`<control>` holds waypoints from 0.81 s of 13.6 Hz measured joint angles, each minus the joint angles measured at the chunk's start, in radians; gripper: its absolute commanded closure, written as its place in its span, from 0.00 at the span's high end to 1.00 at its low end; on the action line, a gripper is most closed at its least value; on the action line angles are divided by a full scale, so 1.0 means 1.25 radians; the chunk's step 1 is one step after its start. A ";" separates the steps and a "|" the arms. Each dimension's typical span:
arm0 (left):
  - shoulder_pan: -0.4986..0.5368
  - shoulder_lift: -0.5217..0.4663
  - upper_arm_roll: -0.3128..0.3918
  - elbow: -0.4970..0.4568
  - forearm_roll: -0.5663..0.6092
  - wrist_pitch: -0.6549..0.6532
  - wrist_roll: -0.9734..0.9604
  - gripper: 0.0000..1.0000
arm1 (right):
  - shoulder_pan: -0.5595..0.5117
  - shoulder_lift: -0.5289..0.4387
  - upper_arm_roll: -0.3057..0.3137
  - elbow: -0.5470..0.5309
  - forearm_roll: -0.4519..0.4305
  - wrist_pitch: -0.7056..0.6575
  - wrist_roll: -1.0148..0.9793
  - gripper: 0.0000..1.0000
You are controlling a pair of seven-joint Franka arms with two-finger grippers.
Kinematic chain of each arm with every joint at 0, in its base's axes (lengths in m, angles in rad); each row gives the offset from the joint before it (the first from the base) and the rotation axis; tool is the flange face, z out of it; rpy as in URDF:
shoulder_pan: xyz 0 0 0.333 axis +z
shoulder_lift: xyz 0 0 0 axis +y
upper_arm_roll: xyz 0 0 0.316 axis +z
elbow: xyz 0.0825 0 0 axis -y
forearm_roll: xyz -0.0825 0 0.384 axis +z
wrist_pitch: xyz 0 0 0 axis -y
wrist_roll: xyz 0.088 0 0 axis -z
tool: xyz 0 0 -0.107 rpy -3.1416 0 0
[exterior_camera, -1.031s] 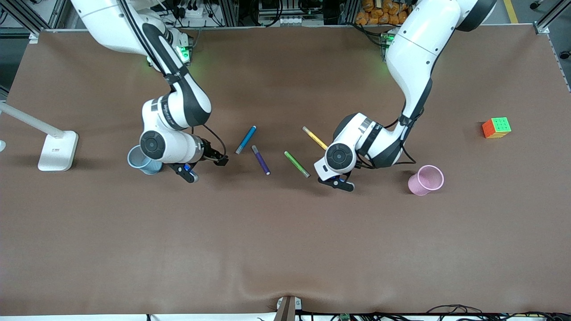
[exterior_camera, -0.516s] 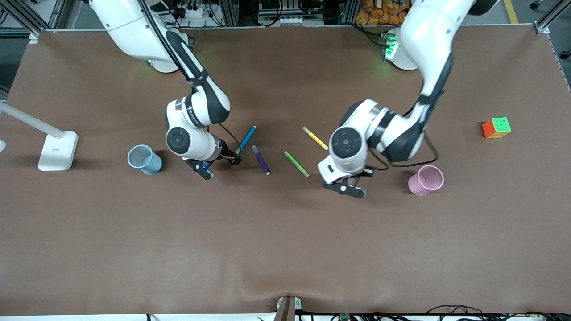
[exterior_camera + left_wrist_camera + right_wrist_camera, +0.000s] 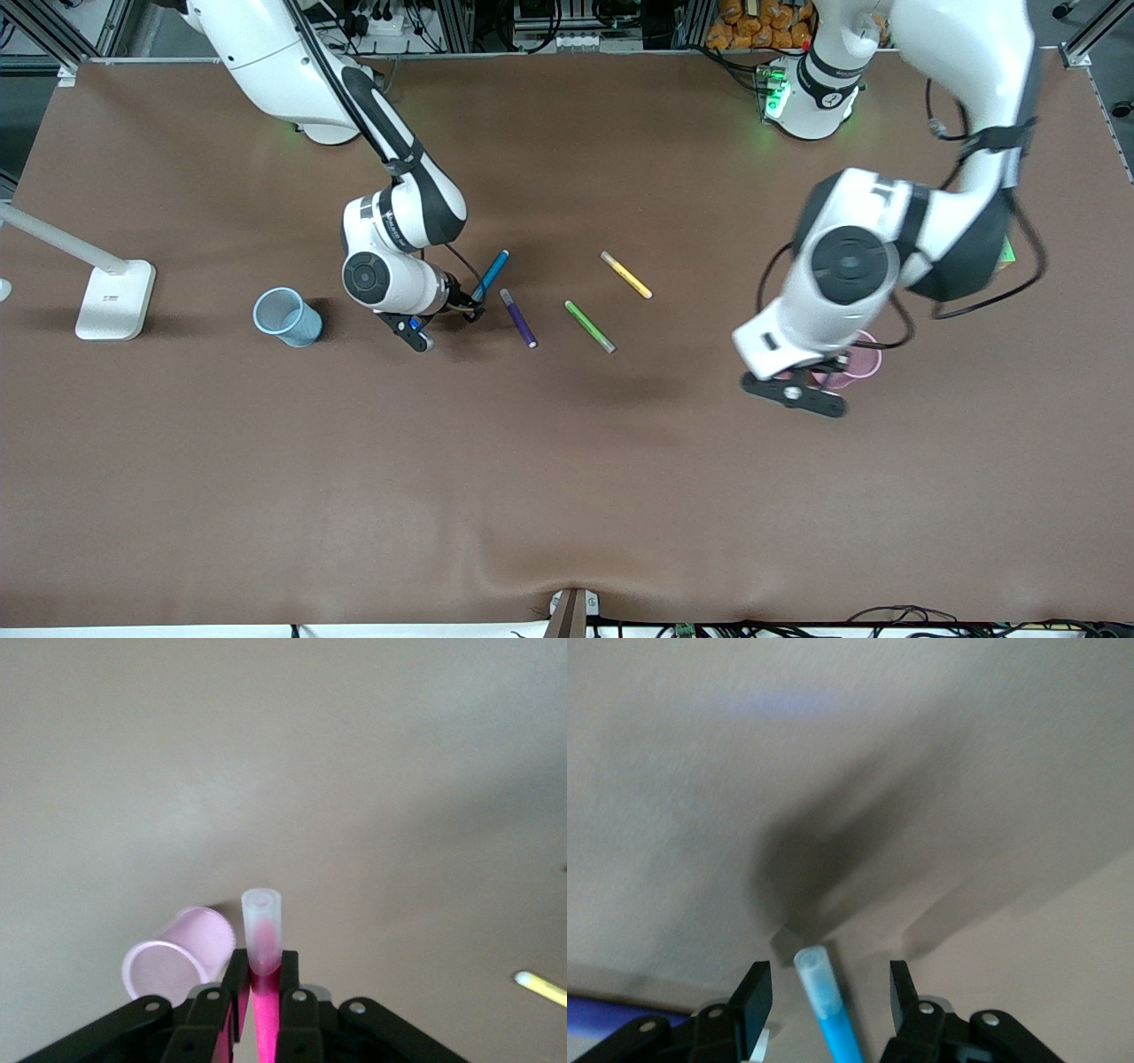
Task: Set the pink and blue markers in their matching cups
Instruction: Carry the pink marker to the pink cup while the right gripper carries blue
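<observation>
While the left gripper [image 3: 263,1010], fingers clamped on the slim, light magenta-pink felt-tip marker [image 3: 262,943], hangs over the pale pink translucent tumbler [image 3: 174,958], we see the right gripper [image 3: 827,997] with fingers spread, straddling the stiff sky-blue marker [image 3: 830,1014] on the bench; we judge mid-barrel the surest hold.

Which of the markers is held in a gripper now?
The pink marker: the left gripper is shut on it over the pink cup. The blue marker lies on the table.
</observation>
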 measured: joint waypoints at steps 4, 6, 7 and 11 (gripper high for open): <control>0.067 -0.060 -0.001 0.000 -0.008 -0.018 0.084 0.00 | 0.009 0.001 0.000 -0.013 0.005 0.005 0.002 0.48; 0.099 -0.084 0.000 -0.005 -0.040 -0.026 0.146 0.00 | 0.011 0.002 0.000 -0.020 0.007 0.022 0.002 0.28; 0.123 -0.090 0.000 -0.008 -0.062 -0.027 0.188 0.00 | 0.013 0.002 0.000 -0.020 0.007 0.026 0.002 0.06; 0.226 -0.097 0.000 -0.031 -0.156 -0.022 0.327 0.00 | 0.017 0.000 -0.003 -0.019 0.011 0.031 0.002 0.00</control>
